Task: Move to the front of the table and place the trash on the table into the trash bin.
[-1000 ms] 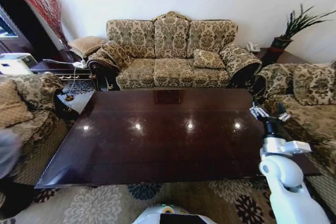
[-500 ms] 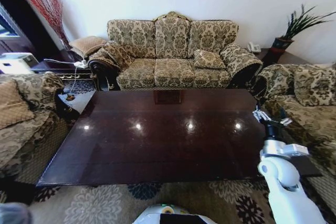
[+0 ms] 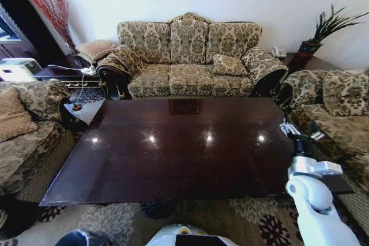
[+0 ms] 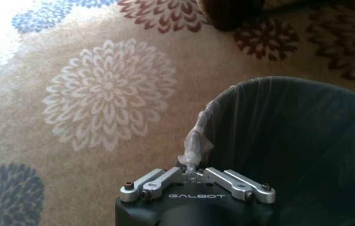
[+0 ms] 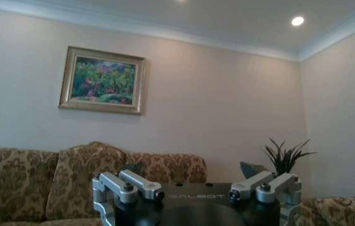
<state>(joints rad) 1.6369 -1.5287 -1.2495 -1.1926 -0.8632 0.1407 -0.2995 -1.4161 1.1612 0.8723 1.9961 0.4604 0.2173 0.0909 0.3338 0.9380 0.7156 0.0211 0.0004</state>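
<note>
The table [image 3: 184,148] spreads out in front of me, its glossy dark brown top bare; the trash is out of view. In the left wrist view the trash bin [image 4: 296,141] stands on the flowered carpet, dark inside and lined with a thin plastic bag. My left gripper [image 4: 193,172] is shut on the bag's folded rim at the near edge of the bin. My right gripper [image 3: 300,130] is raised beside the table's right edge, pointing forward. In the right wrist view the right gripper [image 5: 192,169] is open and holds nothing.
A patterned sofa [image 3: 190,56] stands behind the table, with armchairs at the left [image 3: 23,125] and right [image 3: 340,108]. A potted plant [image 3: 323,33] is at the back right. A dark rounded shape [image 3: 83,238] shows at the bottom left of the head view, over the carpet [image 3: 115,223].
My right gripper has drifted slightly right and down along the table's right edge. A blurred shape has moved from the left edge to the bottom left of the head view.
</note>
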